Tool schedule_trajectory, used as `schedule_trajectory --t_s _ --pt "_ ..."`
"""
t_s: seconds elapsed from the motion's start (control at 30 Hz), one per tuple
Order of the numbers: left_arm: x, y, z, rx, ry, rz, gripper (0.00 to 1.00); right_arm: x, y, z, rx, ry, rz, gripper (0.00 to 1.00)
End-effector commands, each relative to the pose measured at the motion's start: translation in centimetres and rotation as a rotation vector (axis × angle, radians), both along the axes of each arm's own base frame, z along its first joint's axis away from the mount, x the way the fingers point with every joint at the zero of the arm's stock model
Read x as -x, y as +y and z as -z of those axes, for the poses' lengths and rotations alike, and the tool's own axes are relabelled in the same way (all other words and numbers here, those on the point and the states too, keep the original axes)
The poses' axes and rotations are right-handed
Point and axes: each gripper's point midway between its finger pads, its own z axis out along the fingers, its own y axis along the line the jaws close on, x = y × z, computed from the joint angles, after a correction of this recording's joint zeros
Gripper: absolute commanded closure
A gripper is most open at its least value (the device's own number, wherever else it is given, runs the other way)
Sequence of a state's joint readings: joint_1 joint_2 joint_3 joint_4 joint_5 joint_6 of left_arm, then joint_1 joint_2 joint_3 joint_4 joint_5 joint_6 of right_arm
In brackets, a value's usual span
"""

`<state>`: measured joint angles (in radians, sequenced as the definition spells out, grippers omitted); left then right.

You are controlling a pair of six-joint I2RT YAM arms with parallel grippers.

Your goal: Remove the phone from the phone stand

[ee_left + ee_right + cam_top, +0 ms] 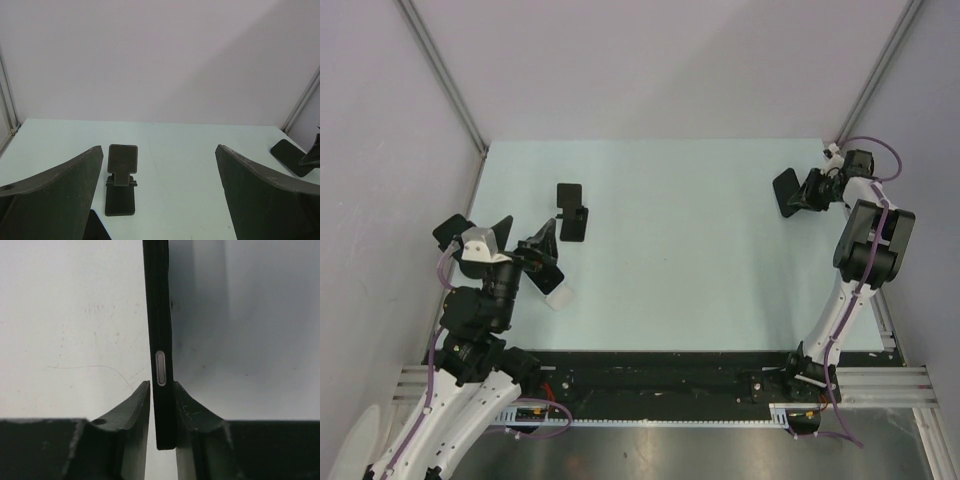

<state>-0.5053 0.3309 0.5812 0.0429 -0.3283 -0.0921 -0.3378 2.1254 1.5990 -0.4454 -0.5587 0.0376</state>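
The black phone stand (572, 213) stands on the left half of the table with nothing on its rest; in the left wrist view the phone stand (121, 180) sits just right of my left finger. My left gripper (525, 235) hangs open near it (160, 150), holding nothing. The phone (786, 190) is at the far right of the table, seen dark and flat (289, 156) from the left wrist. Edge-on, the phone (160, 315) runs between the fingers of my right gripper (162, 384). The right finger touches it; a thin slit of light shows on the left side.
The pale table (700, 280) is walled in by grey panels with metal posts at the back corners. A small white piece (560, 297) lies by my left arm. The black rail with both arm bases runs along the near edge.
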Motion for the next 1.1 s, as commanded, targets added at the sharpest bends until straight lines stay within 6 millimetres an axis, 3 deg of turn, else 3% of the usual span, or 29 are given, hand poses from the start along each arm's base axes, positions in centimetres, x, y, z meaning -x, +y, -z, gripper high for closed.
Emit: schedule_trajectory --t_s 0.0,0.27,0.4,0.53,0.8,1.07 --pt "0.2 0.1 -0.5 -0.025 -0.035 -0.002 0.0 -0.3 -1.2 0.0 -0.01 -0.016 -0.036 0.62" --pt "0.3 0.1 -0.6 -0.026 -0.039 -0.001 0.0 0.5 -2.5 2.2 0.019 0.02 0.005 0.29" --pt "0.3 0.2 -0.6 -0.027 -0.041 -0.002 0.0 0.6 -3.6 2.1 0.083 0.026 0.057 0.0" --pt "0.4 0.2 -0.6 -0.026 -0.043 0.0 0.0 0.6 -4.6 1.6 0.183 0.036 0.095 0.0" --pt "0.4 0.1 -0.6 -0.027 -0.043 0.004 0.0 -1.3 -2.0 0.4 0.356 0.036 0.058 0.0" --pt "0.4 0.1 -0.6 -0.031 -0.044 0.005 0.0 -2.2 0.7 3.2 0.437 0.121 -0.017 0.0"
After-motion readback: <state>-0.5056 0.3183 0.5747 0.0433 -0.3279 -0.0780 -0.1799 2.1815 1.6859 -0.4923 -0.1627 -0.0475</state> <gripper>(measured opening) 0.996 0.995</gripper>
